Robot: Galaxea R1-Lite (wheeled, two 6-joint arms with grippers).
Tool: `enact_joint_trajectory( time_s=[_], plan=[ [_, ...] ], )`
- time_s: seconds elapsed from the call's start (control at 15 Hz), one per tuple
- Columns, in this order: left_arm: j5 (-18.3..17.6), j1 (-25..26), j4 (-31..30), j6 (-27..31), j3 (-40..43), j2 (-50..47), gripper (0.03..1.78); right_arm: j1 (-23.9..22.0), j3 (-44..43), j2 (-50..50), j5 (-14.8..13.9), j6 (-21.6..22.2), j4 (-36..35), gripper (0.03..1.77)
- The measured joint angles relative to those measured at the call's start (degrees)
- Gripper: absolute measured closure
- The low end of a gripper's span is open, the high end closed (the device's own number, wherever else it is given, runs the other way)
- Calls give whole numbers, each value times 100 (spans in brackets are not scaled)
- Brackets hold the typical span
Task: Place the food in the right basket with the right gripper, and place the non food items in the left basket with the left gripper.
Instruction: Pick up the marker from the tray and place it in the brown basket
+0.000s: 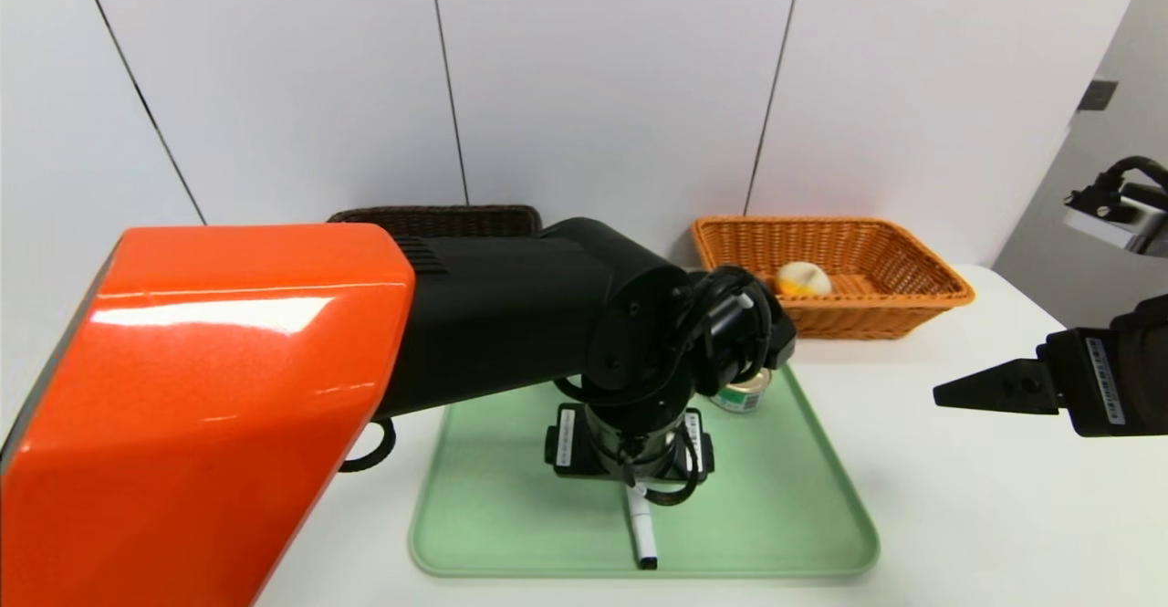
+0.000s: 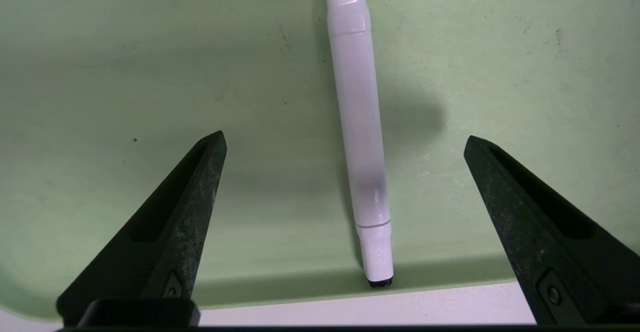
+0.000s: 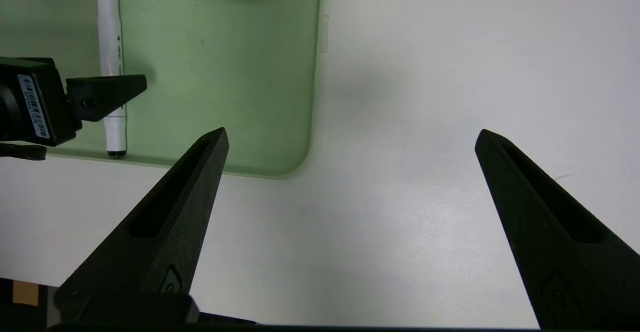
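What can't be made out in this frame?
- Left basket: head view, mostly hidden behind the left arm; contents unseen.
- Can: head view, partly behind the left arm; right wrist view cuts it at the edge, label unreadable.
- Marker: left wrist view, far end cut off.

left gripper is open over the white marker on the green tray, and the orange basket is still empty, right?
Not quite. The orange basket is not empty: the head view shows a round pale and orange food item lying in it. The rest holds: the left gripper is open over the white marker on the green tray, as the left wrist view shows.
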Motion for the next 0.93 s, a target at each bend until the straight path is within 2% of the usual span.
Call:
enact_joint_trajectory(
  time_s=[0.93],
  plan=[
    [-144,5,-79,-5,0,151,12,0,-9,-24,0,-51,0,9]
  ],
)
